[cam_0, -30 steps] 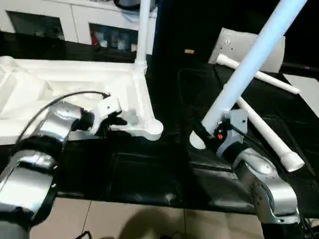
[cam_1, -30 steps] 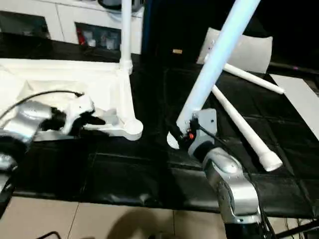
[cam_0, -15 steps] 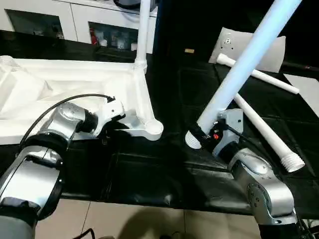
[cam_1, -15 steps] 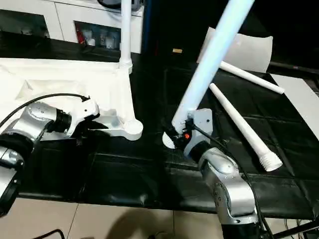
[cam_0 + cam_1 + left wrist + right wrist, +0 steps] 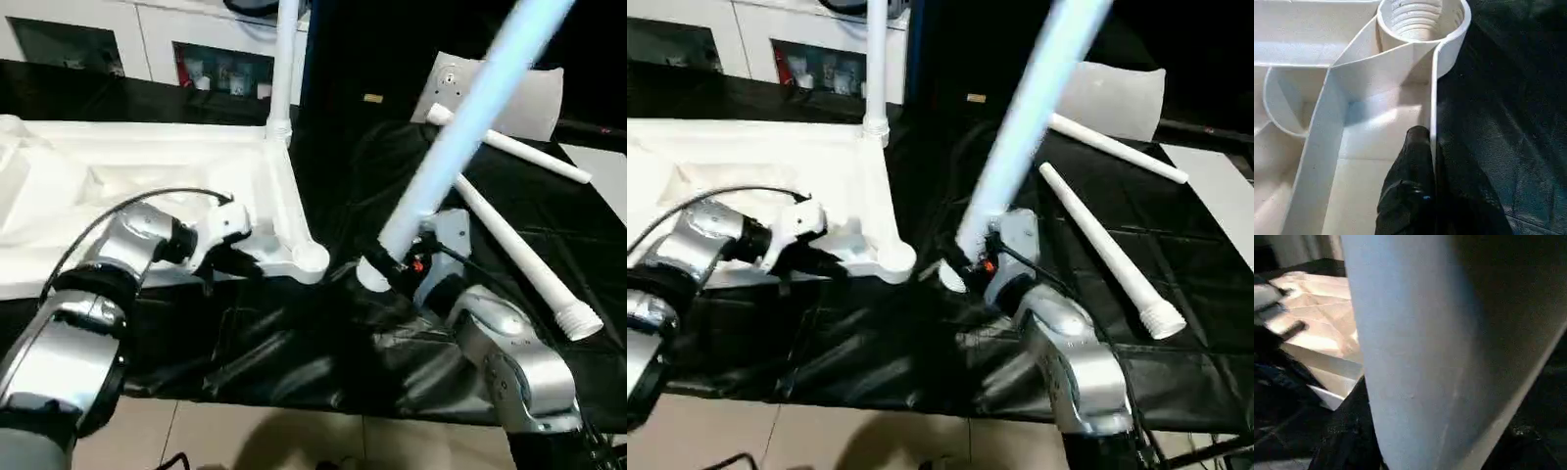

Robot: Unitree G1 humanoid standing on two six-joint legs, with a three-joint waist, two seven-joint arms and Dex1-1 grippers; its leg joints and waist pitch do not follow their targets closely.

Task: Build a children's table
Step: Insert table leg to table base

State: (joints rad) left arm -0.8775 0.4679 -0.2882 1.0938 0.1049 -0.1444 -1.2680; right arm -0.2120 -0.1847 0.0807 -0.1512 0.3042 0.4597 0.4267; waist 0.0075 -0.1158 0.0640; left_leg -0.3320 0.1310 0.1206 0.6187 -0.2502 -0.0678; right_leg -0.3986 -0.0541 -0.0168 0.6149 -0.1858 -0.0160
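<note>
Left gripper [image 5: 1432,147] jaws clenched on the tabletop [image 5: 147,171] rim, stiff but thin; right gripper [image 5: 392,269] jaws grasp 1 light, slippery leg [image 5: 460,127] near its thick end.

White tabletop [image 5: 147,176] underside up, one leg [image 5: 284,59] upright; two legs [image 5: 509,245] lying beside.
</note>
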